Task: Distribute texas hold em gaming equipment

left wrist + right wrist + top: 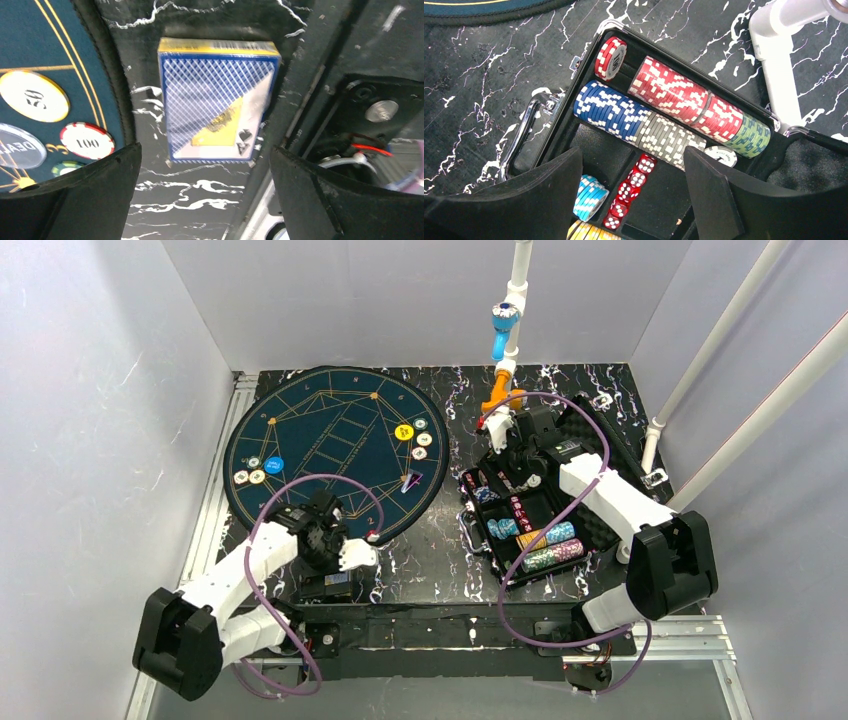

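Nearby, card deck (217, 105) beside mat (30, 35), case (599, 142) open.

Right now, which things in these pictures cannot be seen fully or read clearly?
Left wrist view: clear round dealer disc, cut by the left edge; green-edged chip, half behind the black finger.
Right wrist view: yellow chip stack, cut by the bottom edge; white round button, print blurred.
Top view: chips on the dark round mat, numbers too small.

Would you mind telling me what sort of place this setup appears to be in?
Likely a lab robot cell, not a card room: plain walls box in a black marbled table, with a white pipe frame beside the chip case.
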Controlling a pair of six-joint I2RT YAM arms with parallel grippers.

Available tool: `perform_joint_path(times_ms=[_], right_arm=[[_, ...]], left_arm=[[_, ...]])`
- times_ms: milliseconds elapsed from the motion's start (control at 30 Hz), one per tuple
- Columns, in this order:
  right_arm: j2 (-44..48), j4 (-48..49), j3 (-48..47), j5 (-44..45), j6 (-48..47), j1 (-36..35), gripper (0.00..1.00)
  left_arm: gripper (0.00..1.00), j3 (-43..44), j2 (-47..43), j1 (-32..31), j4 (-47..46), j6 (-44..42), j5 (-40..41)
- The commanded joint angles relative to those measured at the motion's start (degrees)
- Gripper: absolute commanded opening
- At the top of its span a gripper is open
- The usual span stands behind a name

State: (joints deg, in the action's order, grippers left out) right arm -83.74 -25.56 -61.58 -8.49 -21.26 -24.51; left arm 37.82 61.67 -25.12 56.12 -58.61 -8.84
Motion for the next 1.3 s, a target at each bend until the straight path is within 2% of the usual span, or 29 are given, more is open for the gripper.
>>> perform_joint_path(times_ms=[0, 200, 267, 367, 467, 633, 833, 1100, 1267], right_arm=[[-0.12, 0.60, -0.38, 0.40, -0.72, -0.22, 0.82], [-0.36, 0.58, -0.51, 0.40, -0.72, -0.26, 0.82], [-0.37, 0.52, -0.47, 0.49, -0.72, -0.27, 0.81], [-0.39, 0.56, -0.51, 0.66, -0.73, -0.27, 0.81], [-0.30, 0.60, -0.48, 0.55, -0.72, -0.27, 0.81], [-0.37, 0.52, -0.56, -0.39, -0.47, -0.23, 0.81], [-0.95, 0.51, -1.08, -6.32, 2.68, -0.22, 0.80], [-4.20, 1.79, -2.03, -33.43, 11.46, -0.82, 0.77], [-5.51, 4.42, -2.31, -36.59, 14.67, -5.84, 0.77]], left_arm=[[0.98, -3.58, 1.89, -4.80, -6.77, 3.41, 5.48], [0.98, -5.52, 5.97, -7.51, -11.18, 5.49, 7.91], [0.95, -6.09, 7.09, -8.34, -12.15, 5.97, 8.05], [0.82, -6.64, 7.44, -9.50, -12.29, 6.68, 9.69], [0.65, -5.07, 5.87, -10.98, -10.00, 7.13, 8.93], [0.46, 1.88, 5.73, -13.95, -5.21, 8.11, 6.79], [0.44, 10.65, 8.78, -16.29, -4.85, 5.80, 9.01], [0.43, 18.16, 10.03, -22.68, -1.53, -4.29, 16.03], [0.43, 22.60, 10.49, -27.71, 0.19, -6.70, 19.69]])
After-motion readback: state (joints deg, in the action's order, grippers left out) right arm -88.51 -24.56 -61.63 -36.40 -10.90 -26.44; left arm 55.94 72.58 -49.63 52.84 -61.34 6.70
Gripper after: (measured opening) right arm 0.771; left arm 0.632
